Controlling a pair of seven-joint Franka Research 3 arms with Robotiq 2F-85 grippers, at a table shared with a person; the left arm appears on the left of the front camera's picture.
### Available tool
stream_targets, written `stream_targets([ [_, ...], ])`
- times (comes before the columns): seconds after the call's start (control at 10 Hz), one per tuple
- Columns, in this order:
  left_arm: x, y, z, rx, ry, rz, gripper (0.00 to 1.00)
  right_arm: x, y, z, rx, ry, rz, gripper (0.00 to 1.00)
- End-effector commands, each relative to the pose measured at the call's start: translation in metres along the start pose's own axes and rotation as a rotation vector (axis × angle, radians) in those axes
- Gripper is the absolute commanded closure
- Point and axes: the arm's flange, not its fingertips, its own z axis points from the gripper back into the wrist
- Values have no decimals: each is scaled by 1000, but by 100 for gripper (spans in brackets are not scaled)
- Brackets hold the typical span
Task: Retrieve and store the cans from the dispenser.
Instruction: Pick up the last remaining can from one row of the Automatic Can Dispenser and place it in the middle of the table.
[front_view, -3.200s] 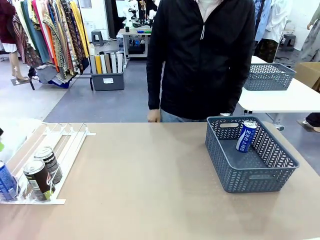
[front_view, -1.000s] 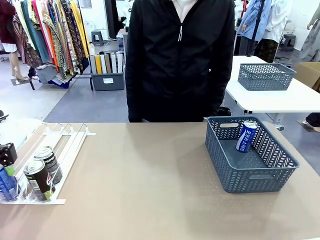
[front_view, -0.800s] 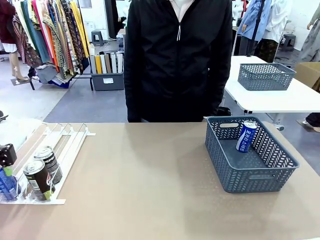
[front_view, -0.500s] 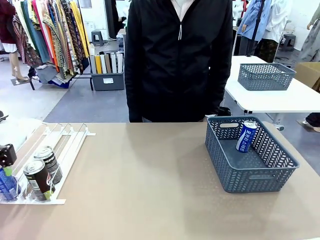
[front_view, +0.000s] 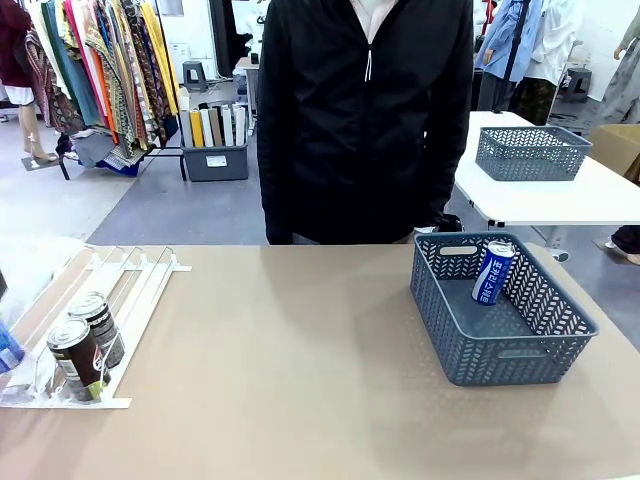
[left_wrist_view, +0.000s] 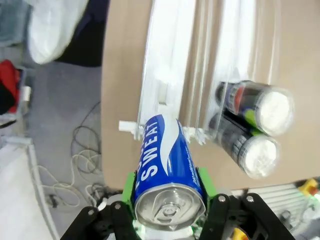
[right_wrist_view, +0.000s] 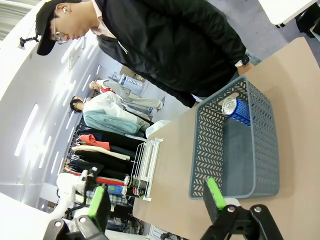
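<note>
- The left jaws squeeze a blue can (left_wrist_view: 167, 170) over the low end of the rack (left_wrist_view: 170, 60). A loose grip could let it slip and drop.
- It could bump the two dark cans (left_wrist_view: 252, 150) beside it.
- The basket (front_view: 500, 350) is far across the surface.
- The right jaws are wide apart, holding nothing.

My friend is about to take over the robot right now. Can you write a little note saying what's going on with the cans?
Left gripper: shut on a blue can, at the low end of the dispenser.
Right gripper: open and empty, facing the grey basket.
Done: the other blue can leans inside the basket.
Left: put the held can in the basket, then fetch the two dark cans waiting at the dispenser's low end.
</note>
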Motion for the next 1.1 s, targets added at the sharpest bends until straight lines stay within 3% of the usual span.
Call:
stream_targets([
  [0.0,-26,7,70,-117,-72,79,100,3,1,-1,19,-16,26,0],
  [0.2,-50,21,112,-232,-168,107,100,3,1,-1,19,-16,26,0],
  [0.4,-60,38,117,-370,-257,151,100,3,1,-1,19,-16,26,0],
  [0.5,-59,26,125,-222,-173,106,100,3,1,-1,19,-16,26,0],
  [1.0,-58,23,122,-243,-167,117,100,3,1,-1,19,-16,26,0],
])
